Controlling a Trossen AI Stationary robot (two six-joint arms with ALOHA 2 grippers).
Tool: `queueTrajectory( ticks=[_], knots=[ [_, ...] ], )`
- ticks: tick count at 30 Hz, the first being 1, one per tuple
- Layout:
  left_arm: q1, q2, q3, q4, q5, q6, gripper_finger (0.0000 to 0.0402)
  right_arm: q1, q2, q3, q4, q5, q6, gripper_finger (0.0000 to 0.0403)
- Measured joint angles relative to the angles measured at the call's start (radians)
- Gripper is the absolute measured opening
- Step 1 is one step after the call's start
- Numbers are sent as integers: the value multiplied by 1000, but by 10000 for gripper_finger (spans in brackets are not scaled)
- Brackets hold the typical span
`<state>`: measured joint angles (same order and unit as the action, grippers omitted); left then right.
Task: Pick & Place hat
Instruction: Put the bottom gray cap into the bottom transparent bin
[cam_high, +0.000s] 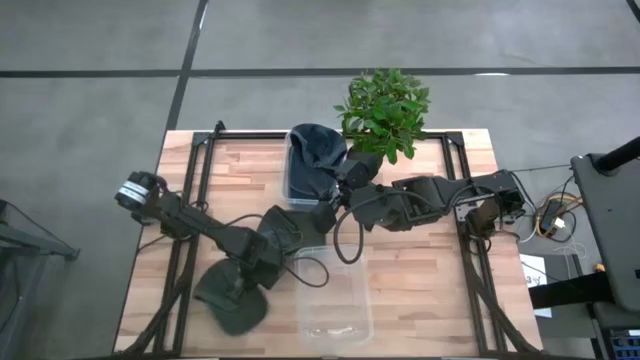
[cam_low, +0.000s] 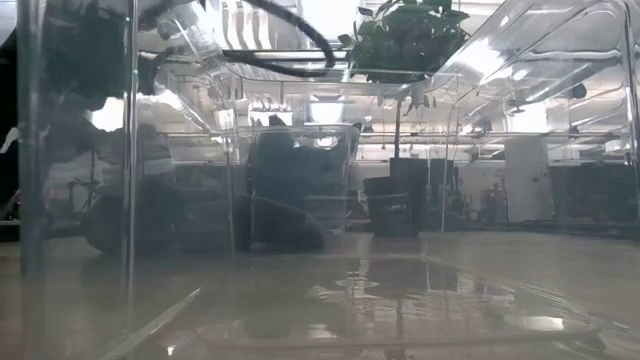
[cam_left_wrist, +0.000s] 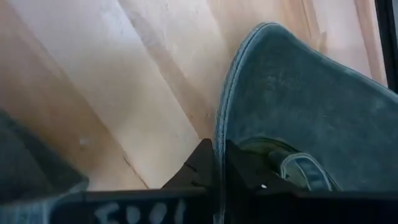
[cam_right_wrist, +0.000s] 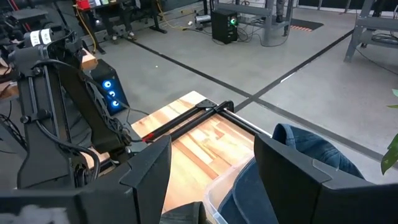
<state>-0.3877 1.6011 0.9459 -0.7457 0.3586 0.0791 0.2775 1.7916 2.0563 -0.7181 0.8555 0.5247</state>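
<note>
A dark green hat (cam_high: 235, 298) lies flat on the wooden table (cam_high: 420, 290) near its front left corner. My left gripper (cam_high: 250, 272) is down at the hat's far edge and shut on it; in the left wrist view the hat (cam_left_wrist: 311, 118) fills most of the right half beyond the fingers. My right gripper (cam_right_wrist: 214, 180) hangs open in the air over a clear bin (cam_high: 295, 185) at the table's far middle. That bin holds dark blue-grey hats (cam_right_wrist: 311, 155). My left gripper pinches the rim of the hat's brim (cam_left_wrist: 219, 134) between its two fingers (cam_left_wrist: 202, 165). They come at it from above, slanting down toward the table's near edge. The brim's stitched rim curves out from between the fingertips. The hat lies on the table.
An empty clear bin (cam_high: 335, 300) stands at the near middle, right of the hat. A potted plant (cam_high: 385, 105) stands at the far edge beside the filled bin. A black cable (cam_high: 345, 245) loops down from the right arm. Black frame rails (cam_high: 470, 250) run along both table sides.
</note>
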Motion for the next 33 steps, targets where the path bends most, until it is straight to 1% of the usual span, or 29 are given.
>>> queueTrajectory(
  ticks=[3,6,9,12,17,21,25,31,33],
  knots=[
    [6,-23,0,-64,28,-19,8,0,0,0,0,0,0,224],
    [4,-69,4,-166,30,-14,7,0,0,0,0,0,0,224],
    [5,-132,15,-229,25,-18,7,-1,0,0,0,0,0,224],
    [8,-207,49,-287,19,-46,7,-1,0,0,4,1,0,224],
    [24,-336,138,-405,-39,-122,7,0,-4,0,63,9,-43,224],
    [52,-427,223,-508,-118,-181,7,0,-11,16,117,11,-115,224],
    [87,-504,286,-550,-204,-259,7,-1,-11,52,159,11,-195,224],
    [144,-592,390,-556,-322,-372,7,1,-12,106,258,11,-298,224],
    [156,-616,438,-555,-383,-405,7,1,-12,127,280,10,-327,224]
  ],
)
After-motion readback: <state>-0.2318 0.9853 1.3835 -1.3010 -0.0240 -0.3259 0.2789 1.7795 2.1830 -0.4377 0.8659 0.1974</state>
